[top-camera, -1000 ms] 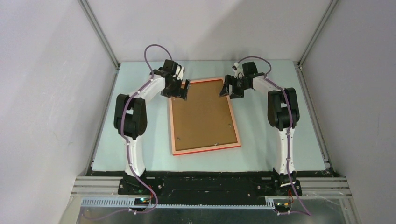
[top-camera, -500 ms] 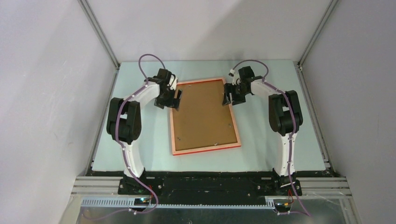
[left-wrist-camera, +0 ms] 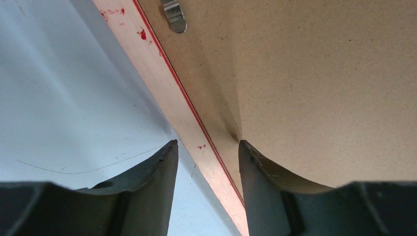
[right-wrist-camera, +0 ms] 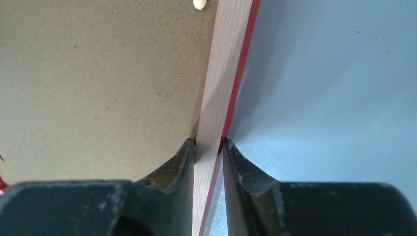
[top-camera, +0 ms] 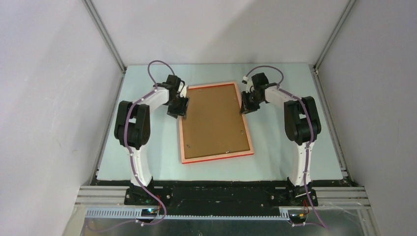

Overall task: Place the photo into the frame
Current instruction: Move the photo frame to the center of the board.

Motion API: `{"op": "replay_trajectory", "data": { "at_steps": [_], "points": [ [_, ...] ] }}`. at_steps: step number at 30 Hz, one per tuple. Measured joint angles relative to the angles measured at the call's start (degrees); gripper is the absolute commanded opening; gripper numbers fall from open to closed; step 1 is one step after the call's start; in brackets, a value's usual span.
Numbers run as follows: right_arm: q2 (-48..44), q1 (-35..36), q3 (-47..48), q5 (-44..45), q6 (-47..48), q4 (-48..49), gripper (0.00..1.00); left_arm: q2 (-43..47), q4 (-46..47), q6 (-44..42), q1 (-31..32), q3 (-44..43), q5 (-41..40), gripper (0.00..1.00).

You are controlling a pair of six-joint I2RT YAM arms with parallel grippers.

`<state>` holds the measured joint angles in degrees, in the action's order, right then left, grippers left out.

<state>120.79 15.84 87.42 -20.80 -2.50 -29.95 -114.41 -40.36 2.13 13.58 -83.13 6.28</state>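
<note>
- On the bench (top-camera: 270,142), the frame (top-camera: 216,156) is laid face down with its pale back upward, and the brown backing board (top-camera: 214,120) is seated inside it.
- No photo is to be seen in any view; whether it lies beneath the board cannot be told.
- Since a second ago, both arms have been drawn back from the far corners and lowered onto the long side rails.
- The right claw (right-wrist-camera: 207,145) has been narrowed until the right rail is pinched between its fingers.
- The left claw (left-wrist-camera: 205,147) has been half closed. It is spread astride the left rail, with the inner finger against the board's edge and the outer one a little apart from the wood.
- A two-sided grip on the frame is judged to be under way, probably so that it can be lifted or turned; the frame itself has not been shifted.
</note>
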Motion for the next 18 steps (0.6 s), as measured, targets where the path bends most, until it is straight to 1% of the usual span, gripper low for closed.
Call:
{"op": "replay_trajectory", "data": {
  "at_steps": [4,6,7,8,9,10,11,12,13,14,15,16,17,18],
  "points": [
    [-1.70,0.09,-2.56,0.68,-0.20,1.16,0.15,-0.20,0.11,0.28,0.00,0.92,0.85,0.43],
    [-2.97,0.07,-4.42,0.72,-0.17,1.40,0.11,-0.20,0.04,0.44,0.00,1.20,2.12,0.37],
    [-3.76,0.07,-5.60,0.74,-0.17,1.57,0.09,-0.20,0.07,0.44,0.00,1.36,2.56,0.32],
    [-4.59,0.07,-6.80,0.81,-0.15,1.55,0.08,-0.09,0.15,0.48,-0.04,1.57,3.15,0.29],
    [-5.53,0.07,-8.04,0.81,-0.17,1.46,0.07,-0.02,0.22,0.50,-0.11,1.68,3.41,0.22],
    [-6.43,0.07,-9.31,0.83,-0.17,1.20,0.07,0.20,0.39,0.48,-0.24,2.05,4.02,0.18],
    [-7.19,0.02,-10.36,0.74,-0.20,1.11,0.08,0.50,0.70,0.66,-0.35,2.62,4.72,0.11],
    [-8.04,0.02,-11.63,0.50,-0.13,1.01,0.09,0.76,0.92,1.01,-0.39,3.02,5.16,0.07],
    [-8.94,0.02,-12.81,0.33,0.00,0.87,0.14,1.16,1.46,0.94,-0.39,3.76,5.70,0.02],
    [-9.79,0.07,-13.92,0.28,0.09,0.70,0.22,1.49,1.75,0.96,-0.39,4.35,6.23,0.01],
    [-10.47,0.07,-14.80,0.20,0.17,0.59,0.27,1.86,2.01,0.96,-0.37,4.98,6.71,0.00],
    [-11.32,0.07,-15.87,0.22,0.26,0.39,0.36,2.23,2.29,0.94,-0.37,5.66,7.41,0.00],
    [-11.85,0.09,-16.48,0.24,0.37,0.15,0.40,2.47,2.43,0.94,-0.37,6.16,7.87,0.00],
    [-12.39,0.09,-17.09,0.24,0.59,-0.20,0.47,2.75,2.58,0.96,-0.37,6.69,8.46,0.00]
  ]
}}
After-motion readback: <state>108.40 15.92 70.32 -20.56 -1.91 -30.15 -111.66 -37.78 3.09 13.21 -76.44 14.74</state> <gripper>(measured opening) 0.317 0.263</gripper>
